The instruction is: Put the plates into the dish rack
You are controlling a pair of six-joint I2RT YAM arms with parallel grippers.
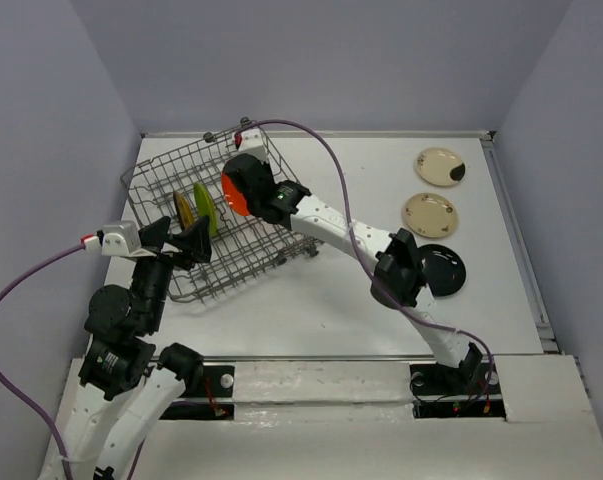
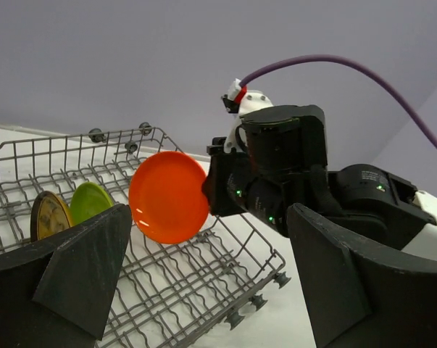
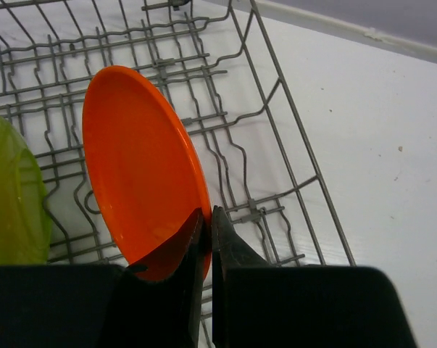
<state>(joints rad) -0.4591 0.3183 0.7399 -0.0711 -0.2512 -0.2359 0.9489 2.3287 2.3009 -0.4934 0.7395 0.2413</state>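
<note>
While left fingers [image 2: 80, 268] gape, right fingers [image 3: 236, 255] pinch the glossy orange plate [image 3: 138, 167] upright over the grey wire dish rack [image 1: 241, 262].

The place reads as a robotics lab test cell rather than a kitchen. A bare white table [image 1: 311, 320] is boxed in on three sides by plain grey-lilac walls [image 1: 311, 60]. A left arm [image 1: 131, 310] and a right arm [image 1: 331, 220] are bolted at the table's near edge, and purple cables [image 1: 326, 150] trail loose from them. The only household things are a wire rack [image 1: 236, 250] and a few plates [image 1: 430, 213].
</note>
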